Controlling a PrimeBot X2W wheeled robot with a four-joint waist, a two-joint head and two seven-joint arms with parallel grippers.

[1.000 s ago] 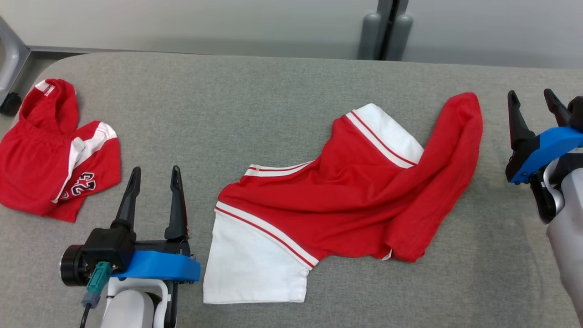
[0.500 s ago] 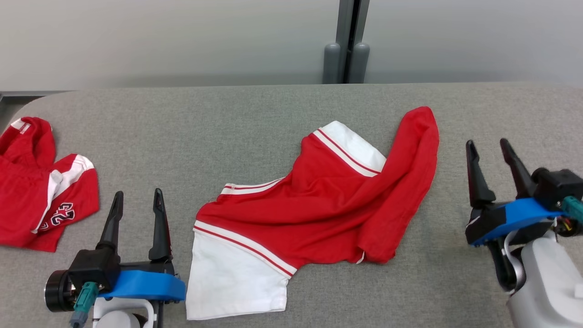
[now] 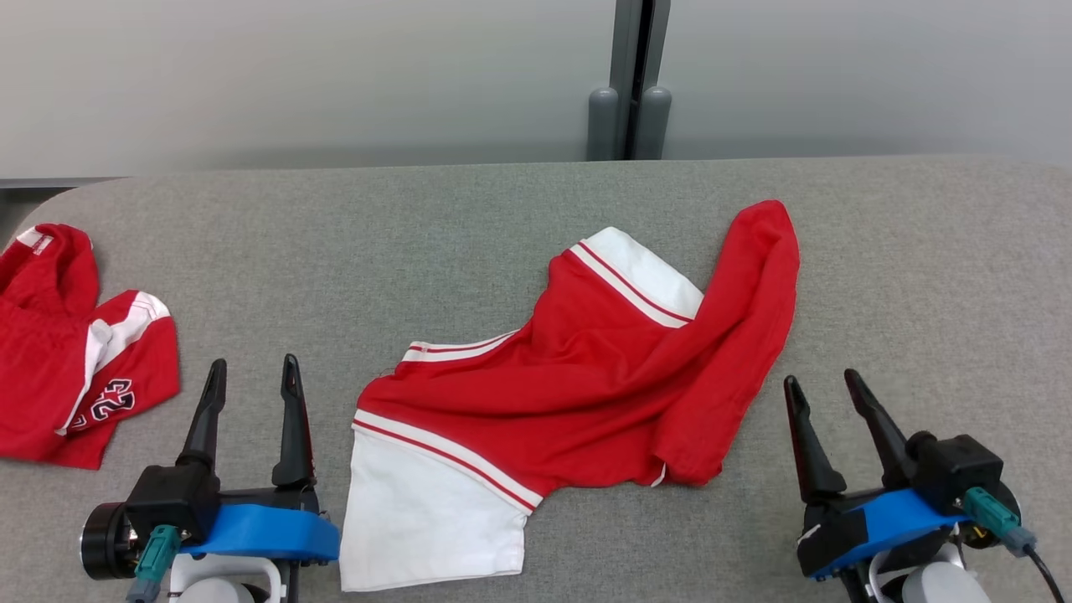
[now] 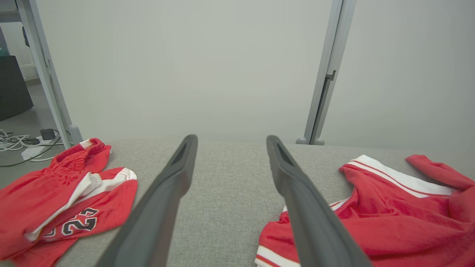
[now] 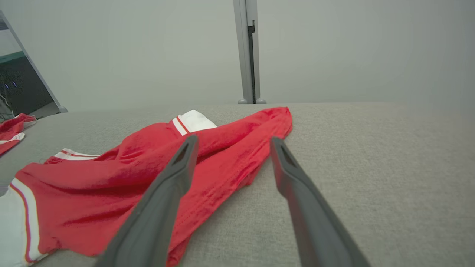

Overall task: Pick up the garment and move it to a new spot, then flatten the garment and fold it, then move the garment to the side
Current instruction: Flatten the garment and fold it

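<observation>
The garment (image 3: 586, 377) lies rumpled mid-counter (image 3: 921, 276), open room rightward; left end effector (image 3: 255, 362) and right end effector (image 3: 820, 377) released.

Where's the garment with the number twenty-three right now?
In the head view the numbered garment lies bunched at the table's left end, left of the left gripper.

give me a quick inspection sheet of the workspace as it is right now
surface: grey fabric table, cloth lying on it
job's things: red-and-white garment, crumpled mid-table, right side folded over, unheld
clutter: second red garment numbered 23, bunched at the table's left end
grippers: left gripper and right gripper both open, holding nothing, flanking the red-and-white garment
cables: left teal plug and right teal plug with leads at the wrists; floor cables beyond the table's left end
surroundings: pale wall panels, grey post behind the table
</observation>
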